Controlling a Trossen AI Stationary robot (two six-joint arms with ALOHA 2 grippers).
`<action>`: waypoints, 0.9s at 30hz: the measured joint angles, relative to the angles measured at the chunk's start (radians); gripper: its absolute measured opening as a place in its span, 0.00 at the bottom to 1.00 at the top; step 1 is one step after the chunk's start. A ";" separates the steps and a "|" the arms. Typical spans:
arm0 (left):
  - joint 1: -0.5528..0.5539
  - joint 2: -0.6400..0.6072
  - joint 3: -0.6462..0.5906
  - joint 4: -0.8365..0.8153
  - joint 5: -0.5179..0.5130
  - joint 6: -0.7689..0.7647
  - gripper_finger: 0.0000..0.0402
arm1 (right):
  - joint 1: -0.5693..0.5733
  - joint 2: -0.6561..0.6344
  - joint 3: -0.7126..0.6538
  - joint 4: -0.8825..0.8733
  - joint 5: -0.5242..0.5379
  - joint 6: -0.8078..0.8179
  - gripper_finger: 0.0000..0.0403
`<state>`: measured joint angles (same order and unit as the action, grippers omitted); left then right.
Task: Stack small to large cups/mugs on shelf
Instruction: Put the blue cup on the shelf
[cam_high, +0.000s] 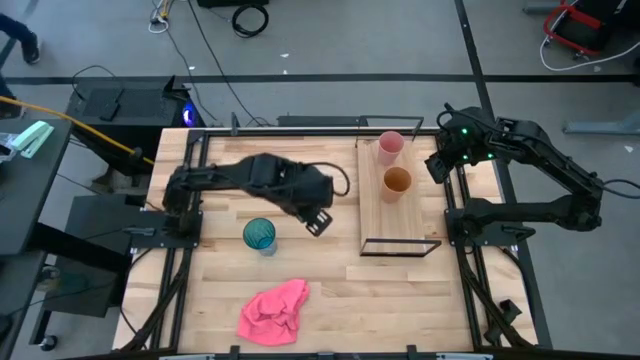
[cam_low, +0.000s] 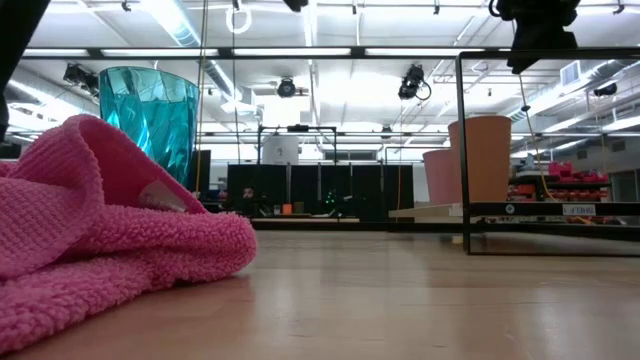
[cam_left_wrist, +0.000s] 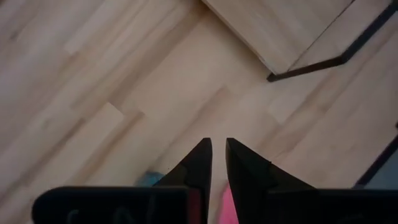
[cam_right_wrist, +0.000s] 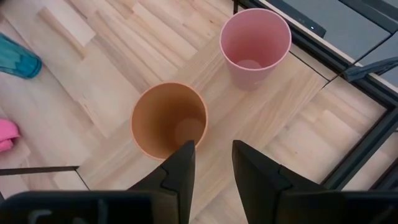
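Observation:
The light-wood shelf (cam_high: 415, 215) with its black wire frame lies on the table's right half. The pink cup (cam_high: 390, 148) and the orange cup (cam_high: 397, 183) stand upright on it, bottoms down, apart from each other; both also show in the right wrist view, orange (cam_right_wrist: 169, 119) and pink (cam_right_wrist: 255, 45). The teal cup (cam_high: 260, 235) stands upright on the tabletop left of the shelf. My left gripper (cam_high: 318, 222) hangs shut and empty between the teal cup and the shelf. My right gripper (cam_right_wrist: 212, 149) hovers open and empty above the shelf, beside the orange cup.
A crumpled pink cloth (cam_high: 273, 312) lies near the table's front edge, below the teal cup; it fills the low view's left (cam_low: 100, 230). The shelf's wire frame (cam_high: 400, 247) stands up at its near end. Bare tabletop lies between cloth and shelf.

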<state>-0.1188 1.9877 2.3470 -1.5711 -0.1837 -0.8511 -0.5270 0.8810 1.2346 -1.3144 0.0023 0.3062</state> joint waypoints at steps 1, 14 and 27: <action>-0.019 0.000 0.000 0.000 -0.001 -0.025 0.13 | 0.000 0.000 0.000 0.000 0.000 -0.003 0.28; -0.028 -0.229 -0.379 -0.004 -0.095 -0.184 0.13 | 0.000 0.000 0.000 0.005 0.000 -0.019 0.28; 0.017 -0.766 -0.958 0.021 -0.162 -0.519 0.12 | 0.000 0.000 0.000 0.021 -0.001 0.007 0.28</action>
<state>-0.1020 1.2218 1.3895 -1.5500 -0.3458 -1.3702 -0.5270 0.8814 1.2346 -1.2936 0.0017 0.3134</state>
